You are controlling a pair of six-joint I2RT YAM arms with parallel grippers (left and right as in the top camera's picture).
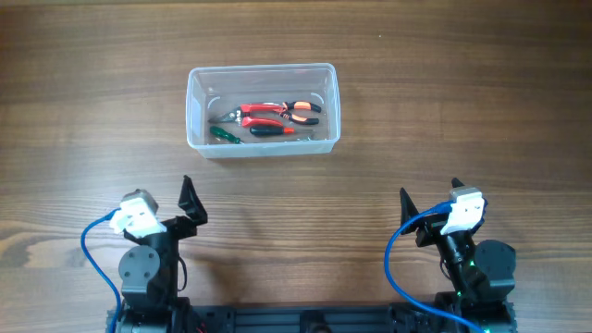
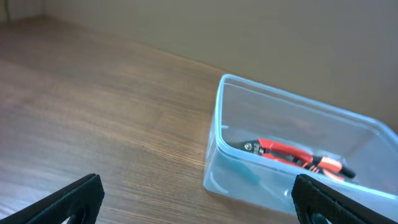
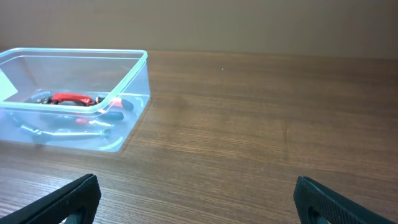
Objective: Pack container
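Observation:
The container [image 1: 262, 67] is a clear rectangular bin standing on the far middle of the wooden table. Inside it lie red-handled pliers [image 1: 264, 111], an orange-and-black tool [image 1: 302, 111] and a green-handled tool [image 1: 224, 135]. My left gripper [image 1: 165, 205] is near the front left, open and empty, well short of the bin. My right gripper [image 1: 430, 199] is at the front right, also open with nothing in it. In the left wrist view the container [image 2: 298, 99] is ahead to the right of the open gripper [image 2: 199, 202]. In the right wrist view the container [image 3: 74, 53] is far left of the open gripper [image 3: 198, 199].
Bare wooden table [image 1: 481, 102] surrounds the bin on all sides. Blue cables [image 1: 88, 242] loop beside each arm base at the front edge. A beige wall [image 3: 249, 25] rises behind the table's far edge.

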